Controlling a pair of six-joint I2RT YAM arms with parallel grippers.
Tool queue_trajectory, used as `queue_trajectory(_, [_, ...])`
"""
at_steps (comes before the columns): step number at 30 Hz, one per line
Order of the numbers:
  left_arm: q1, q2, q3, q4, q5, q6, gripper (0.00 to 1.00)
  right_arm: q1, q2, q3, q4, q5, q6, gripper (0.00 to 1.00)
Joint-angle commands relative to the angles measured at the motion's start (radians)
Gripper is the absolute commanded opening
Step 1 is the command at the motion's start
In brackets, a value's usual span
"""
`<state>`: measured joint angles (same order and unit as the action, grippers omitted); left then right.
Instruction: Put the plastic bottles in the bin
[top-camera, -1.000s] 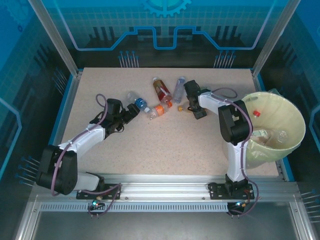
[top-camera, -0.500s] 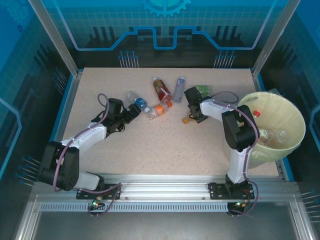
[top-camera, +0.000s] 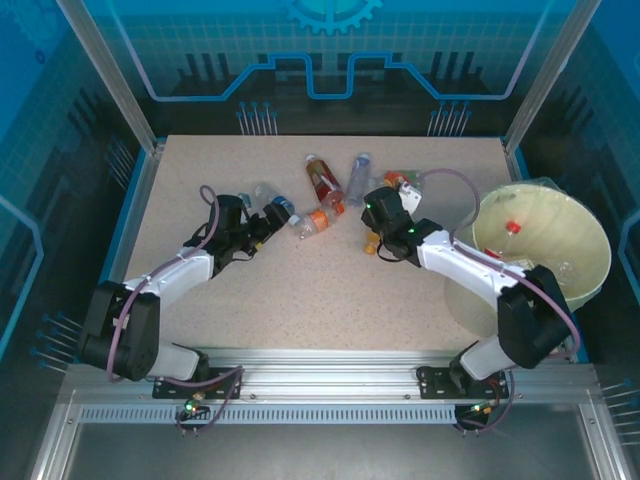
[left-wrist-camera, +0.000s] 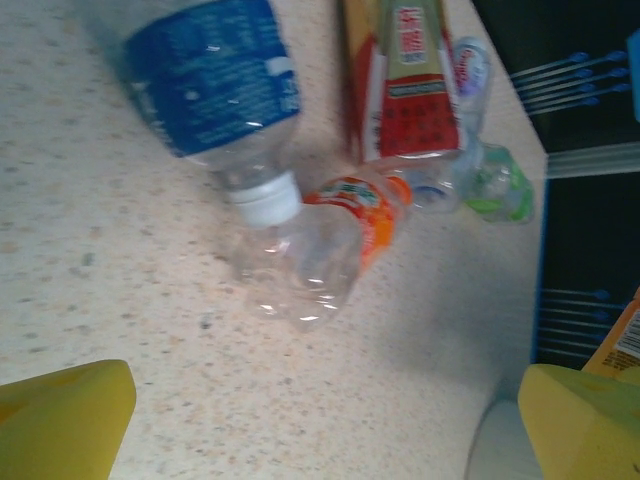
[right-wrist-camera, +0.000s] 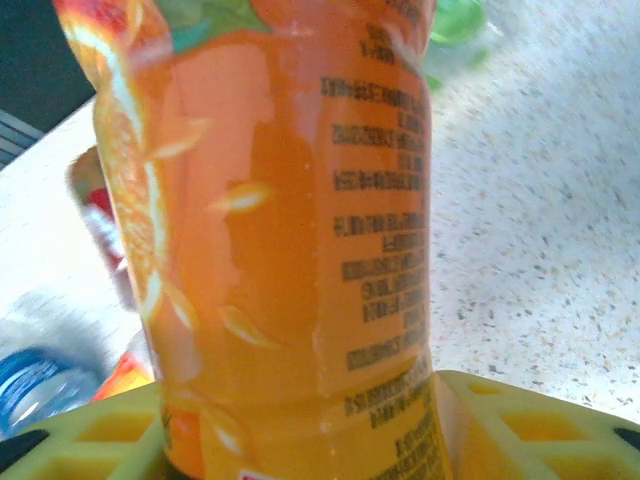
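Note:
My right gripper is shut on an orange-labelled plastic bottle, which stands between the yellow-green fingers; one end of the bottle shows past the wrist. The left gripper is open over the table, its yellow fingers wide apart. Just ahead of it lie a blue-labelled bottle and a crushed clear bottle with an orange label. The blue-labelled bottle and the crushed one lie between the two grippers. The pale yellow-green bin stands at the right table edge.
A red-labelled bottle and a clear bottle lie at the back middle. A green bottle lies beyond them. Bottles, one red-capped, lie inside the bin. Open tabletop stretches in front of the grippers.
The right gripper has closed on the orange-labelled bottle and its arm has swung, elbow now lower right. The left arm has barely moved and stays open.

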<state>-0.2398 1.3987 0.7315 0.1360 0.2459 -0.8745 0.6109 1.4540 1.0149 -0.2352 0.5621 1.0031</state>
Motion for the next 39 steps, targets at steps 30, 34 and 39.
queue_trajectory(30, [-0.225,-0.039,0.072,0.364,0.211,0.099,0.99,-0.197,-0.651,0.081,-0.136,-0.119,-0.837,0.41])
queue_trajectory(34, [-0.226,-0.023,0.075,0.372,0.203,0.085,0.99,-0.349,-0.692,0.099,-0.166,-0.156,-0.860,0.41])
queue_trajectory(39, [-0.228,-0.007,0.071,0.383,0.194,0.068,0.99,-0.508,-0.765,0.034,-0.135,-0.170,-0.892,0.42])
